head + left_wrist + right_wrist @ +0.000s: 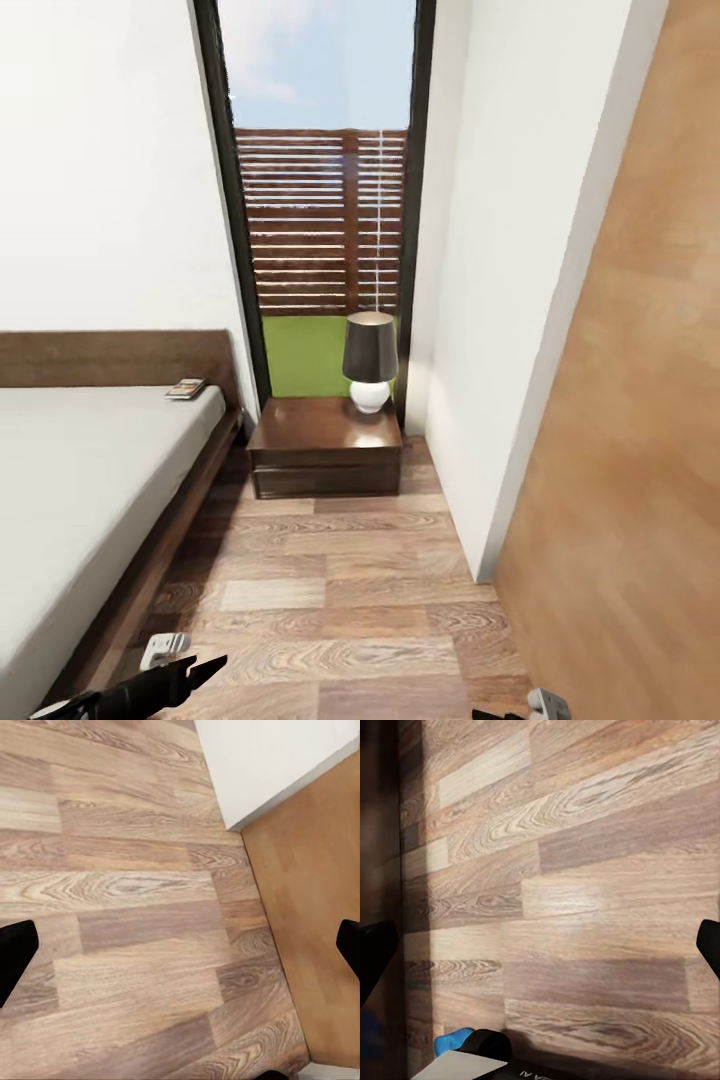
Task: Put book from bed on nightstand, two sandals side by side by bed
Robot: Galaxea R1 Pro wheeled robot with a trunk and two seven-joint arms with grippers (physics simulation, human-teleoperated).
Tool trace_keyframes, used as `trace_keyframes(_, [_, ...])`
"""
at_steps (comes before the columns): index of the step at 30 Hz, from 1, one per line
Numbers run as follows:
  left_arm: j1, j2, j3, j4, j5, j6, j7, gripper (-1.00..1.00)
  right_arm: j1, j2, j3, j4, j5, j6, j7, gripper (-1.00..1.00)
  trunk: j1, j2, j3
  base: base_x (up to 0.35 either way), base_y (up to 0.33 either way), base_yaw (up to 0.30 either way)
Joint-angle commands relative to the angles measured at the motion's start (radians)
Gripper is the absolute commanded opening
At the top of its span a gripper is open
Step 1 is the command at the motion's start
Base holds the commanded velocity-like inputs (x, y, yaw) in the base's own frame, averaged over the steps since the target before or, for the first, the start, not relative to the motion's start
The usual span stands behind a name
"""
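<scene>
Dark-covered book on bed by headboard; nightstand adjacent w/ lamp. Both jaws spread, empty. Step: approach. Next: roll fwd, reach book.

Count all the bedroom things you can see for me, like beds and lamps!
Bed: 1
Nightstand: 1
Table lamp: 1
Book: 1
Total: 4
</scene>
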Motion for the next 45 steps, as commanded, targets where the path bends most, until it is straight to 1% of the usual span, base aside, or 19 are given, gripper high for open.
trace_keyframes(1, [-0.001,-0.001,0.008,0.0,-0.011,-0.003,-0.003,1.0,-0.001,0.0,-0.008,-0.002,0.003,0.009,0.006,1.0,0.0,-0.001,-0.001,0.206,0.0,0.283])
trace_keyframes(5, [-0.001,-0.001,0.008,0.0,-0.011,-0.003,-0.003,1.0,-0.001,0.0,-0.008,-0.002,0.003,0.009,0.006,1.0,0.0,-0.001,-0.001,0.267,0.0,0.156])
trace_keyframes(13, [-0.001,-0.001,0.008,0.001,-0.011,-0.003,-0.003,1.0,-0.001,0.0,-0.008,-0.002,0.003,0.009,0.006,1.0,0.0,-0.001,-0.001,0.28,0.0,0.021])
trace_keyframes(21, [-0.001,-0.001,0.008,0.0,-0.011,-0.003,-0.003,1.0,-0.001,0.0,-0.008,-0.002,0.003,0.009,0.006,1.0,0.0,-0.001,-0.001,0.041,0.0,0.037])
trace_keyframes(31, [-0.001,-0.001,0.008,0.001,-0.011,-0.003,-0.003,1.0,-0.001,0.0,-0.008,-0.002,0.003,0.009,0.006,1.0,0.0,-0.001,-0.001,0.032,0.0,0.228])
trace_keyframes(45, [-0.001,-0.001,0.008,0.0,-0.011,-0.003,-0.003,1.0,-0.001,0.0,-0.008,-0.002,0.003,0.009,0.006,1.0,0.0,-0.001,-0.001,0.301,0.0,0.013])
